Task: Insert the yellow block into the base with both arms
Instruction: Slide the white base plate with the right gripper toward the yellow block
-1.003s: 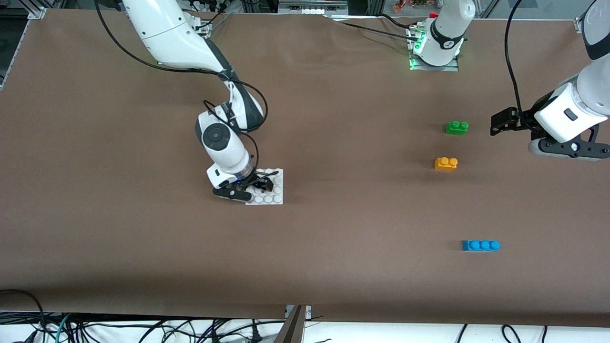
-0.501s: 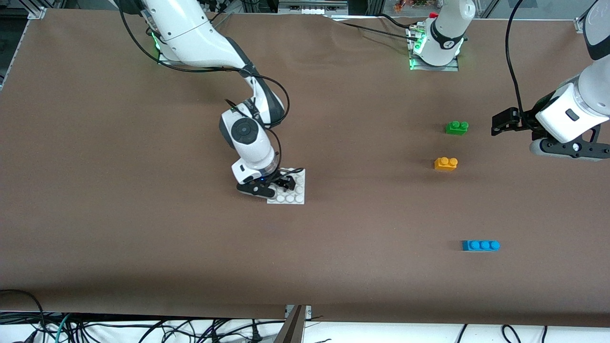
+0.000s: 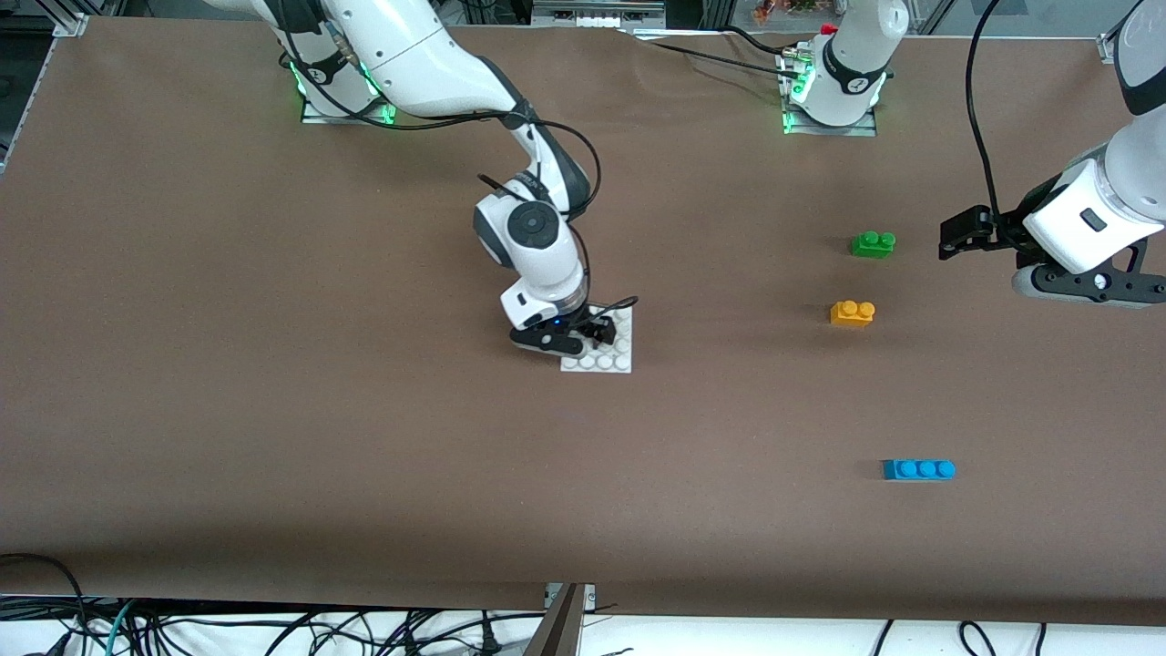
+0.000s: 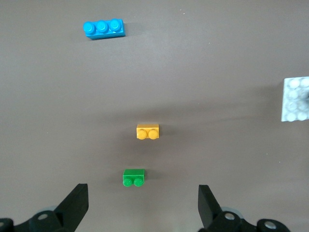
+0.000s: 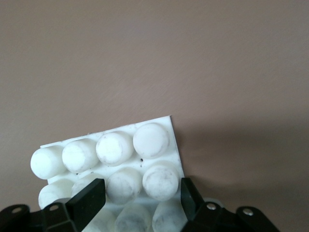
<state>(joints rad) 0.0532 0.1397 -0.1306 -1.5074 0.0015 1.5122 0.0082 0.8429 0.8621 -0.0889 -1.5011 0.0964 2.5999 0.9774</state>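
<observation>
White base [image 3: 608, 357] (studded) clamped by right tool [image 3: 597, 330], left tool [image 4: 141, 207] spread.

The base [image 3: 608, 353] lay near the middle of the bench [image 3: 273, 410], with the right claw [image 3: 594, 330] closed on its edge. Toward the left arm's end lay three bricks, well apart from the base: the two-stud brick [image 3: 873, 243] farthest from the front camera, the yellow block [image 3: 852, 312] nearer, the three-stud brick [image 3: 918, 469] nearest. The left claw [image 3: 956, 236] hung spread beside the two-stud brick.
</observation>
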